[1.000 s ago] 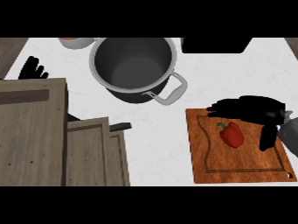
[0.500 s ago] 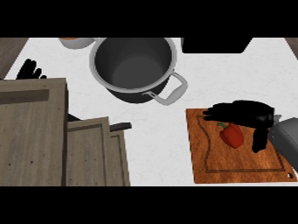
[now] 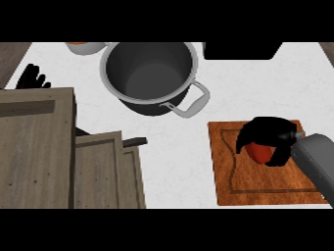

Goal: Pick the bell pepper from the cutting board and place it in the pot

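A red bell pepper (image 3: 257,151) lies on the upper part of the wooden cutting board (image 3: 256,184) at the right. My right hand (image 3: 269,132) is over it, with fingers and thumb curled round the pepper, hiding most of it. The grey pot (image 3: 149,73) stands open and empty at the top middle, its handle (image 3: 195,102) pointing toward the board. My left hand (image 3: 34,78) shows at the left edge above the cabinet, fingers up and open, at rest.
A wooden cabinet (image 3: 54,147) fills the lower left. A small bowl (image 3: 86,47) sits at the top left of the pot. A dark object (image 3: 242,50) lies at the top right. White counter (image 3: 177,162) lies between cabinet and board.
My right hand has slid left and down onto the pepper and curled its fingers round it. The forearm has moved in over the board. The left hand has drifted slightly left.
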